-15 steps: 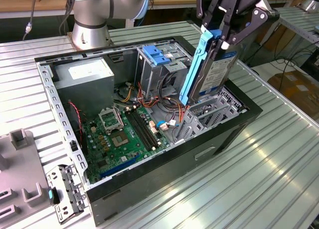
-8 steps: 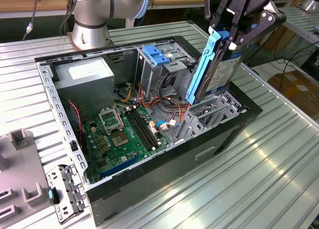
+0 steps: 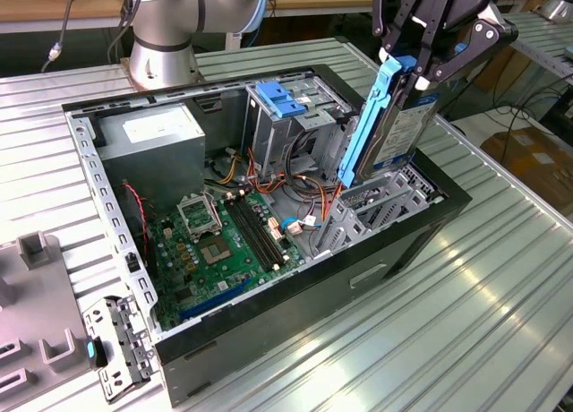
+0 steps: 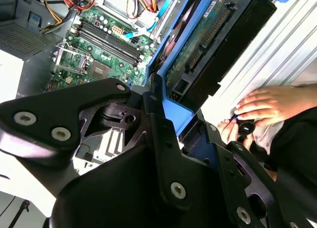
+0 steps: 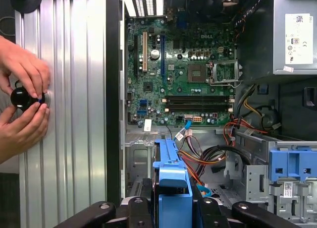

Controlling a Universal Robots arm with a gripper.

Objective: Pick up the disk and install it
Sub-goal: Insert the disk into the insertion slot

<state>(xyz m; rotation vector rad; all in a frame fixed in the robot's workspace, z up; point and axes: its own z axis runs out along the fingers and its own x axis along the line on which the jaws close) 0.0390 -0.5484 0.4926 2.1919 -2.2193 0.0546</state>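
The claw (image 3: 417, 64) is clamped shut on the upper end of the disk (image 3: 394, 134), fingers pinching it across its blue rails, and the hold looks firm. The disk stands nearly upright, tipped a little, over the front corner of the open computer case (image 3: 82, 166), its lower end right at the mouth of the metal drive bay (image 3: 385, 201). So the pick is done and the install is not: most of the drive's length is above the bay, and I cannot tell whether its bottom edge has entered the slot.

Orange and red cables (image 3: 300, 184) bunch just beside the bay, near enough to snag, I'd say. The drive cage with its blue latch (image 3: 285, 98) sits alongside, the grey power supply (image 3: 148, 134) is in the far corner, and the green motherboard (image 3: 224, 242) lies on the case floor. In the first wrist view a person's hands (image 5: 25, 69) work a small black knob (image 5: 22, 97) on the ribbed table (image 5: 74, 114), outside the case wall and apart from the drive.
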